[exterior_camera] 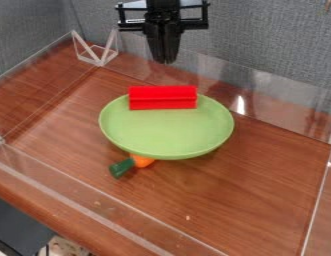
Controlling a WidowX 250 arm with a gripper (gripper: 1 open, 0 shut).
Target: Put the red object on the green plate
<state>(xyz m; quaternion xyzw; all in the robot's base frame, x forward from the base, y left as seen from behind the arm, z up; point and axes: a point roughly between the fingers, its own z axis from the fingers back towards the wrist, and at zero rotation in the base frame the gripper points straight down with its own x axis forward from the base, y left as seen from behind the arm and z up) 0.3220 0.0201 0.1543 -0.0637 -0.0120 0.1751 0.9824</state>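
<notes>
Red object (162,96) on green plate (168,135)

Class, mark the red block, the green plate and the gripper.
red block (162,96), camera view, front face.
green plate (175,142), camera view, bare front surface.
gripper (164,58), camera view, fingertips.

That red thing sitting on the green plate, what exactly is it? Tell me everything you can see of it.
The red object is a small, plain, bright red block, elongated and rectangular, with a smooth, plastic-looking surface. It lies flat on its long side on the far part of the green plate, much smaller than the plate. Only the plate touches it. The gripper hangs above and behind it, clear of it, holding nothing.
</notes>
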